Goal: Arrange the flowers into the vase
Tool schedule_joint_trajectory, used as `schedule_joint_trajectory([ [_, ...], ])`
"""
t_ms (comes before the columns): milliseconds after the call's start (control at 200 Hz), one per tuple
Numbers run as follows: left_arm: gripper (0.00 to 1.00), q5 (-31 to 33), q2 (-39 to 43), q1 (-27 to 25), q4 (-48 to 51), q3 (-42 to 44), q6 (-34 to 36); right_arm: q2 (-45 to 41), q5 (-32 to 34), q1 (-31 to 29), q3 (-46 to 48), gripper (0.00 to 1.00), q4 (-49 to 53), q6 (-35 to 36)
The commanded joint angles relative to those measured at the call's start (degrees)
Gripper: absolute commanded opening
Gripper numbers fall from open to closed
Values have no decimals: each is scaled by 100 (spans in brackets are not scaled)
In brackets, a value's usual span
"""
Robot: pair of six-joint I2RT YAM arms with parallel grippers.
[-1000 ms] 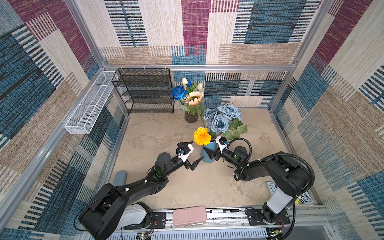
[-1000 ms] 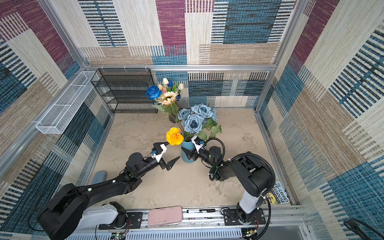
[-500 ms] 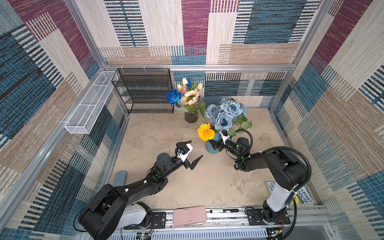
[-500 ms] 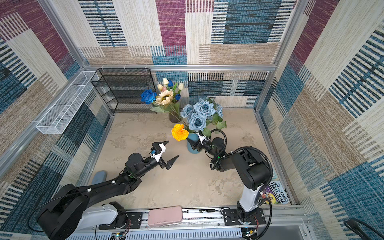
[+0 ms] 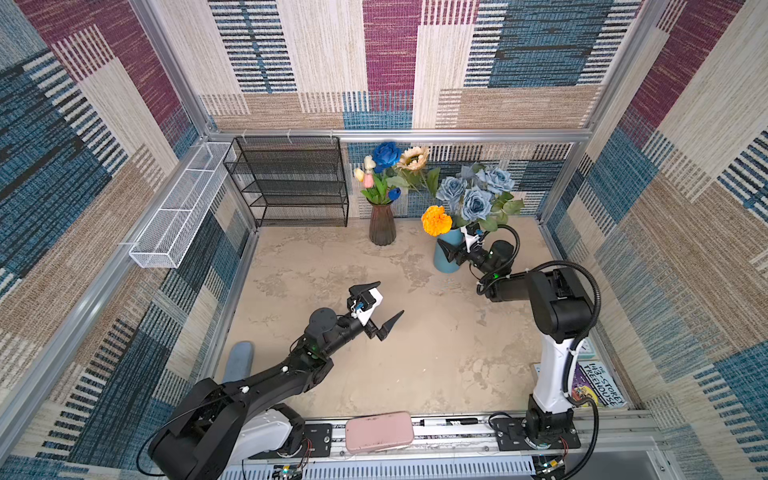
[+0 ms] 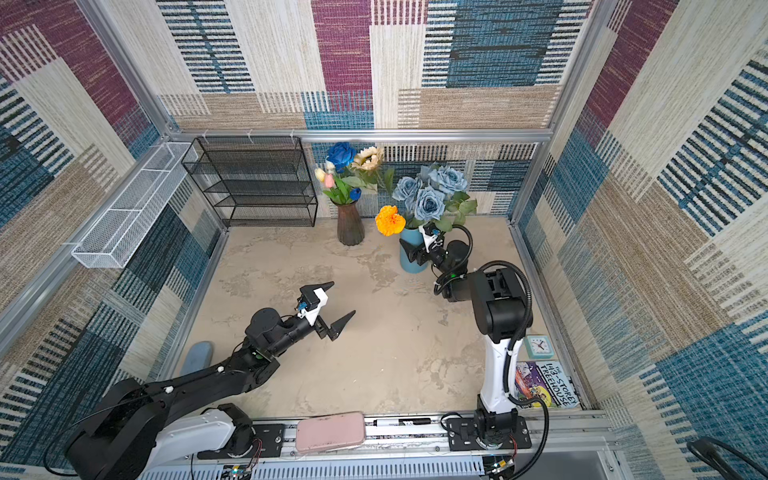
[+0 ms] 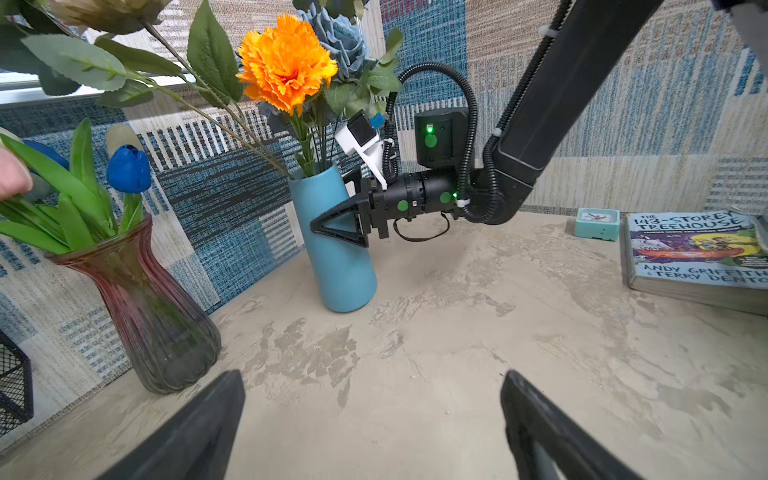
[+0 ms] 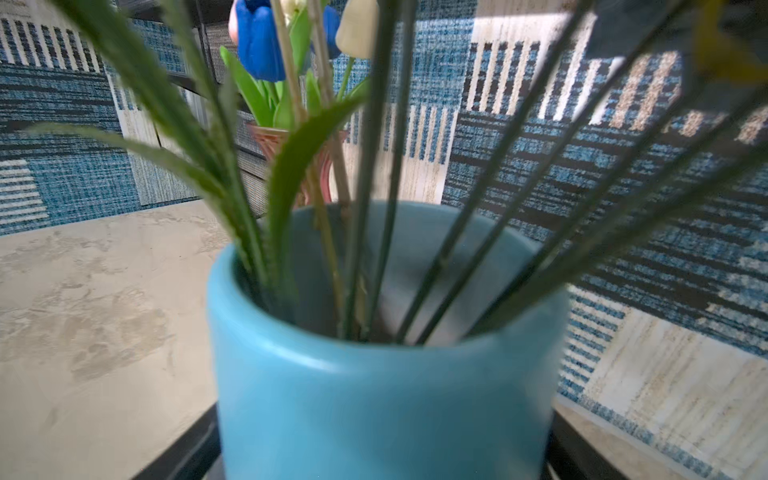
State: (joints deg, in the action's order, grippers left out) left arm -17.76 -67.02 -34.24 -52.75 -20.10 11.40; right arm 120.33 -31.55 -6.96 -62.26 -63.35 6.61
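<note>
A blue vase [image 5: 445, 257] [image 6: 409, 257] stands tilted at the back right of the table, holding an orange pompom bloom [image 5: 436, 220] [image 7: 286, 62], a dusty-blue rose bunch [image 5: 476, 193], a blue rose and a cream sunflower. My right gripper [image 5: 451, 249] [image 8: 384, 457] is shut on the blue vase, one finger on each side. To its left, a dark red glass vase [image 5: 382, 224] [image 7: 153, 307] holds small tulips [image 5: 368, 176]. My left gripper [image 5: 388, 298] [image 7: 372, 376] hangs open and empty over mid-table.
A black wire shelf [image 5: 291, 183] stands at the back left, with a white wire basket [image 5: 178, 208] on the left wall. At the right edge lie a book [image 5: 598, 382] and a teal clock [image 6: 539, 347]. A pink case [image 5: 378, 430] rests on the front rail.
My right gripper has carried the blue vase with its flowers toward the back and right. The left gripper has stayed open in nearly the same spot.
</note>
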Motion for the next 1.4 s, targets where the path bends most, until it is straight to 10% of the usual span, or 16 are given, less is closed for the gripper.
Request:
schedule_joint_trajectory([
  [0, 99, 60, 116, 5, 212, -44, 169, 318, -281, 114, -622, 28, -694, -61],
  [411, 99, 124, 400, 5, 652, -75, 236, 1625, -343, 348, -2566, 34, 93, -144],
  [976, 99, 73, 515, 5, 793, -124, 223, 1923, -344, 482, -2897, 44, -68, -383],
  [1392, 99, 3, 383, 5, 836, -297, 227, 1933, -311, 582, -2882, 86, -114, -503],
])
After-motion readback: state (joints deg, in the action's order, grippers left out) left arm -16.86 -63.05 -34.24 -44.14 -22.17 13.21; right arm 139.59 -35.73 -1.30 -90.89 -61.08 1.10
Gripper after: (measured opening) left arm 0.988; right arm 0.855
